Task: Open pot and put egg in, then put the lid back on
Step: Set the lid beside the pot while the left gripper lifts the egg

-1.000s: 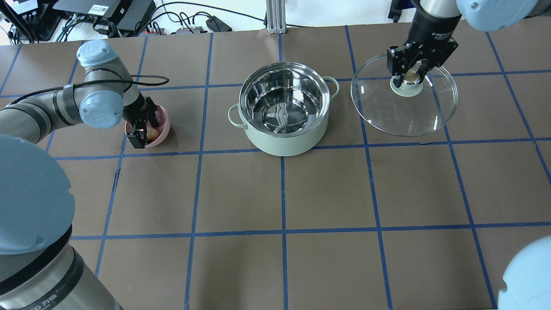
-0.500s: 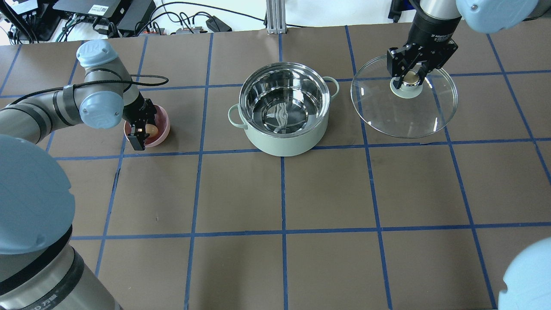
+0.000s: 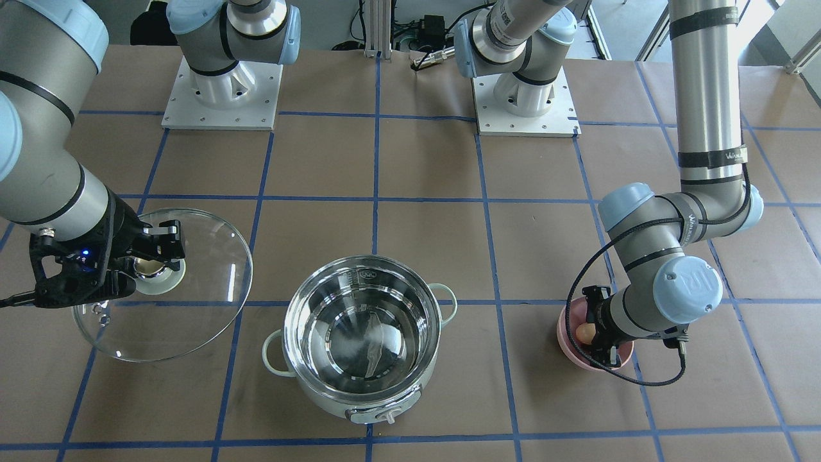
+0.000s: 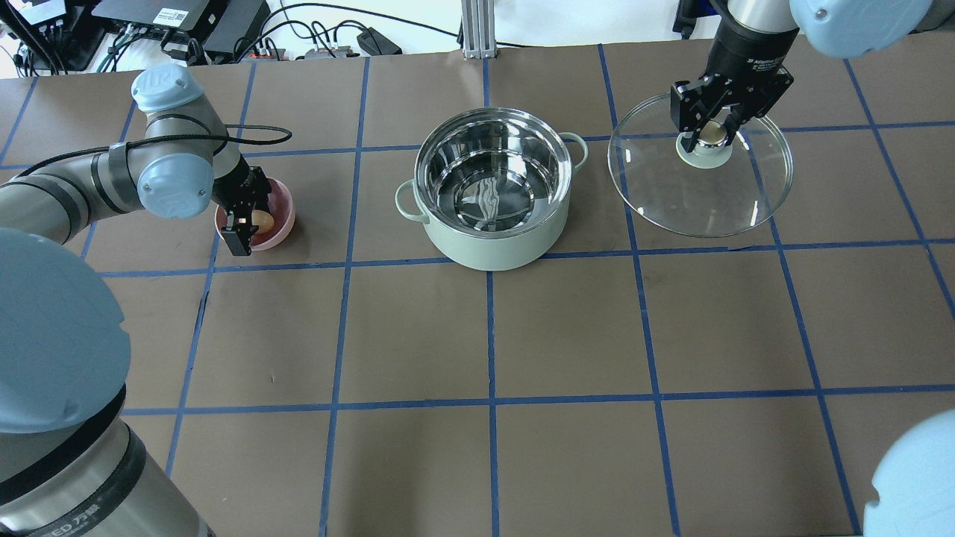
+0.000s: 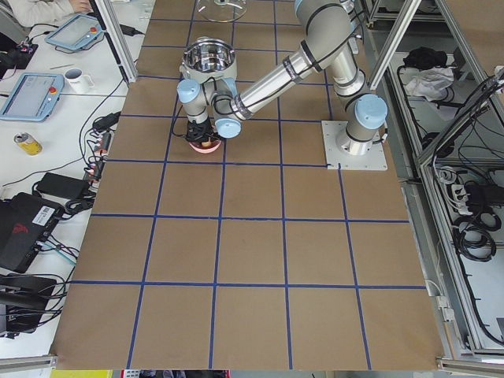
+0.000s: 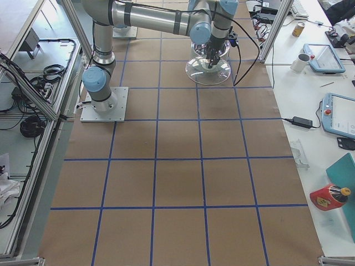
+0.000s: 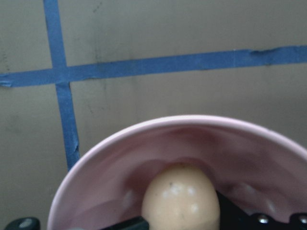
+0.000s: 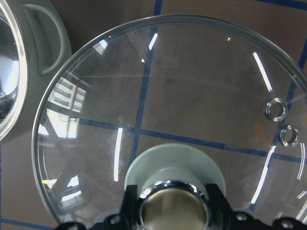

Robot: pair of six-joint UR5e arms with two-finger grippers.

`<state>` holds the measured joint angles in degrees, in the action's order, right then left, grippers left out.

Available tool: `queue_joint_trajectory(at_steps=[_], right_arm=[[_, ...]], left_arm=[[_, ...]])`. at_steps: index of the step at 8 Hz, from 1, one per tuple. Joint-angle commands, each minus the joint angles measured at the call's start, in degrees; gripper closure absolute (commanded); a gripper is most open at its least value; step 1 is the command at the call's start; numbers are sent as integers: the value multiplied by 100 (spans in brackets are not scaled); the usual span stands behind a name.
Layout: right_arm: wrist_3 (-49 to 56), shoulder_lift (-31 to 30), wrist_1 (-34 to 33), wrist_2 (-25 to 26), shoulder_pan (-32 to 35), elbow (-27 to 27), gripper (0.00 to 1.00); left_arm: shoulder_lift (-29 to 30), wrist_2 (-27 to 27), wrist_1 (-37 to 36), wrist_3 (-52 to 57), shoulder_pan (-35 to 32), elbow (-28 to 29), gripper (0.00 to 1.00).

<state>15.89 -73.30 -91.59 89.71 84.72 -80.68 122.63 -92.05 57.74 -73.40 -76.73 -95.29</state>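
The mint-green pot [image 4: 489,246] stands open at the table's middle, its steel inside empty; it also shows in the front view [image 3: 321,401]. The tan egg [image 4: 261,218] lies in a pink bowl [image 4: 281,224] to the pot's left. My left gripper [image 4: 256,221] reaches into the bowl with its fingers closing around the egg [image 7: 181,199]. The glass lid [image 4: 671,194] hangs above the table to the pot's right. My right gripper [image 4: 712,134] is shut on its beige knob [image 8: 172,211].
Cables and electronics [image 4: 186,22] lie along the table's far edge behind the left arm. A metal post [image 4: 475,30] stands behind the pot. The pot's loop handle [image 8: 43,43] lies close to the lid's rim. Blue tape lines grid the brown table.
My left gripper is still in the pink bowl and its fingers have come in around the egg. My right gripper and the lid's knob have stayed in place.
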Motion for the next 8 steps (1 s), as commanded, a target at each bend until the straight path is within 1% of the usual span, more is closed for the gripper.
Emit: queue_joint_trajectory(at_steps=[1,2,3,5,7,8], right_arm=[[20,-9,-8,2,0,0,100],[11,-9,-8,2,0,0,100],[11,-9,1,20,0,0,100],[11,-9,1,29,0,-9,100],[-15,-9,1,11,0,-9,100],[-15,0,1,11,0,-9,100]], left_arm=[[-186,12,53,80,0,132,76],[-370,134,297,80,-9,229,90],[-563,500,682,36,0,369,91],[-749,486,1019,10,-9,642,91],[-977,513,1090,-43,-79,809,93],[-1065,539,1142,-61,-331,827,93]])
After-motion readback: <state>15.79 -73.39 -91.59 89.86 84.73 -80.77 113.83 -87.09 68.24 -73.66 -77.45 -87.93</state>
